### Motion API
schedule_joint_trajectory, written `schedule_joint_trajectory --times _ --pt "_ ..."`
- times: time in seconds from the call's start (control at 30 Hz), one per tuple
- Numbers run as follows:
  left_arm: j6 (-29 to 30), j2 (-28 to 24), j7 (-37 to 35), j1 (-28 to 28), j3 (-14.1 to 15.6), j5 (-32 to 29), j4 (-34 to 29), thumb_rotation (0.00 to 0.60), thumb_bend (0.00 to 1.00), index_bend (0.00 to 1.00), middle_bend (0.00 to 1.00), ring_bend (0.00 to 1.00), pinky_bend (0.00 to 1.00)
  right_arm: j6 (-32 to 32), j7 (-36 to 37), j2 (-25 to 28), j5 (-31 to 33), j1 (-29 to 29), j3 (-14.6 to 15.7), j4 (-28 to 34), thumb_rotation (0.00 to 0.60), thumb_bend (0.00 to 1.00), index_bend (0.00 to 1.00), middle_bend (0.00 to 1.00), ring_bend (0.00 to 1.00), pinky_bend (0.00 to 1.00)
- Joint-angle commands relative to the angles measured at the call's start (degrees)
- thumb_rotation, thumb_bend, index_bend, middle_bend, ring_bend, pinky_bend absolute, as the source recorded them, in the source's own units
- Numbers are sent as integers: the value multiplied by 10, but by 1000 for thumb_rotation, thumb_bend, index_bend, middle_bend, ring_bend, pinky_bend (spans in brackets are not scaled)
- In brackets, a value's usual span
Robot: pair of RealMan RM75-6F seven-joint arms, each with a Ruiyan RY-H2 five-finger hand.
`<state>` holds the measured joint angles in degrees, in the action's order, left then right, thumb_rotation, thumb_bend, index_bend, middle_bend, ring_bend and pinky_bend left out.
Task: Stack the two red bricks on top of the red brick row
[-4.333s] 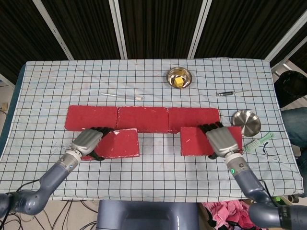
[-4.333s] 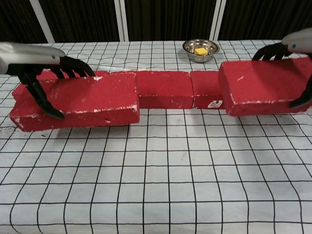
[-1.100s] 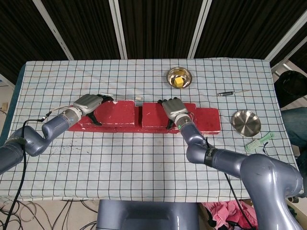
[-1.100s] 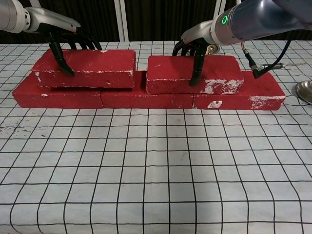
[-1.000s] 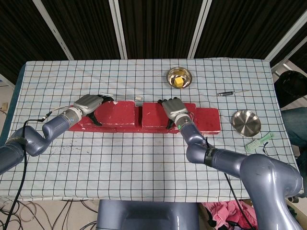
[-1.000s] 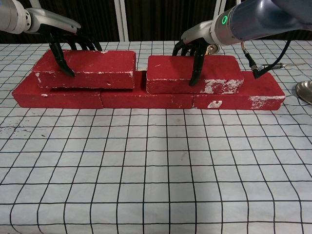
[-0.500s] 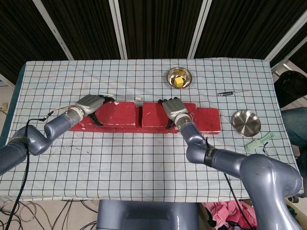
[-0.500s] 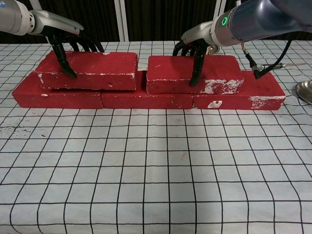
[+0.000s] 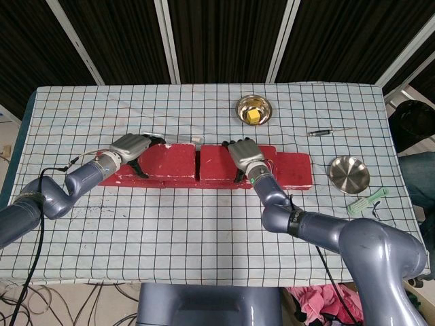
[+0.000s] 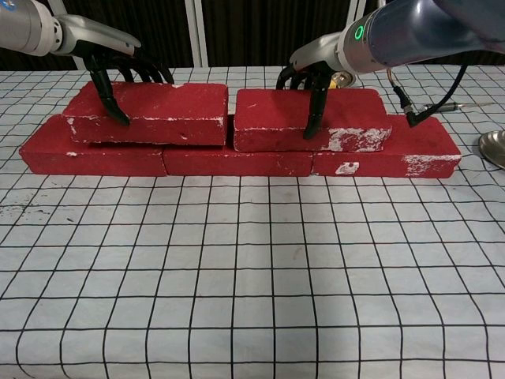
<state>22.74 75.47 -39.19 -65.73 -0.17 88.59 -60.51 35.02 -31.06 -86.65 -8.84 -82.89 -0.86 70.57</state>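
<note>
Three red bricks form a row [image 10: 237,160] across the cloth. Two more red bricks lie on top of the row. My left hand [image 10: 118,67] grips the left upper brick [image 10: 158,110] near its left end, fingers over the back and thumb down the front. The same hand [image 9: 129,148] shows in the head view on that brick [image 9: 170,160]. My right hand [image 10: 309,79] grips the right upper brick [image 10: 347,118] the same way, and it [image 9: 243,155] covers part of that brick [image 9: 216,161] from above. The two upper bricks nearly touch end to end.
A steel bowl [image 9: 253,109] with a yellow block stands behind the row. A thin white stick [image 9: 173,136] lies just behind the left brick. A pen [image 9: 326,132], a steel lid [image 9: 349,174] and a green tool [image 9: 366,201] lie to the right.
My left hand has slid the left upper brick to the right, closing most of the gap. My right hand has nudged its brick slightly left.
</note>
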Motion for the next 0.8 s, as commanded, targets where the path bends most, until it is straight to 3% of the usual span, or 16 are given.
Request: schedule_joint_trajectory --times 0.03,0.8 --pt "1 -1 1 -1 1 -1 -2 600 297 189 206 104 217 2 -2 2 2 -1 -1 3 600 47 167 213 154 135" --pt "0 -3 22 -1 1 -21 -9 600 294 186 203 104 216 14 -21 2 31 -11 -5 16 600 48 167 213 154 135"
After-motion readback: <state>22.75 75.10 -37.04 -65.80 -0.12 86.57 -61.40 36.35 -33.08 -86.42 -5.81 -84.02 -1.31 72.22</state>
